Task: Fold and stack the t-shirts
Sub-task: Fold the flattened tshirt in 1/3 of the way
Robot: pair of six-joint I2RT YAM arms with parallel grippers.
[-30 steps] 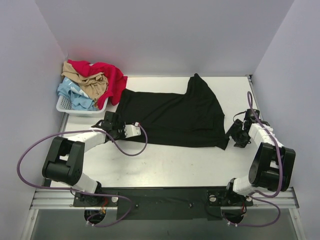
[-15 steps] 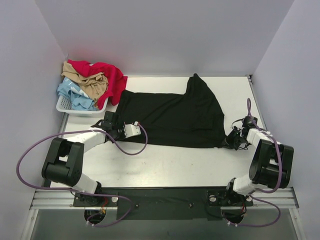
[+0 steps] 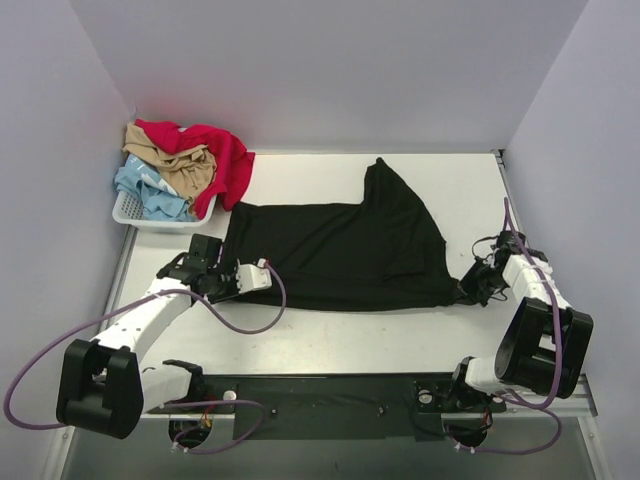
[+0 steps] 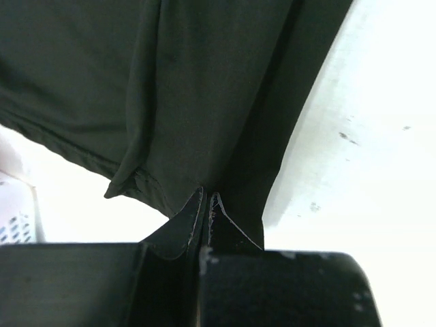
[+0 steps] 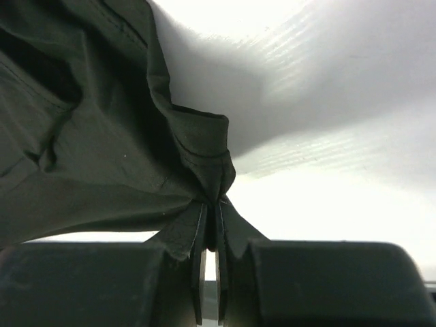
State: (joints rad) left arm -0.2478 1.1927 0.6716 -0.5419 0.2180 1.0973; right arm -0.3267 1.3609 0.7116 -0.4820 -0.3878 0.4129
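A large black t-shirt (image 3: 340, 250) lies spread across the middle of the table, with one part pointing toward the back. My left gripper (image 3: 228, 272) is shut on its near-left corner; in the left wrist view the closed tips (image 4: 206, 199) pinch the black cloth (image 4: 204, 102). My right gripper (image 3: 470, 288) is shut on the near-right corner, where bunched black fabric (image 5: 102, 136) gathers into the closed tips (image 5: 211, 204). Red (image 3: 228, 158), tan (image 3: 188, 165) and pale blue (image 3: 145, 190) t-shirts are piled in the basket.
A white lattice basket (image 3: 128, 212) stands at the back left corner, with the red shirt hanging over its right side. White walls close in the table on the left, back and right. Purple cables (image 3: 245, 318) trail from both arms.
My right gripper moved in to the shirt's near-right corner and shut on it. The left arm drew back toward the near left, dragging the shirt's left edge with it.
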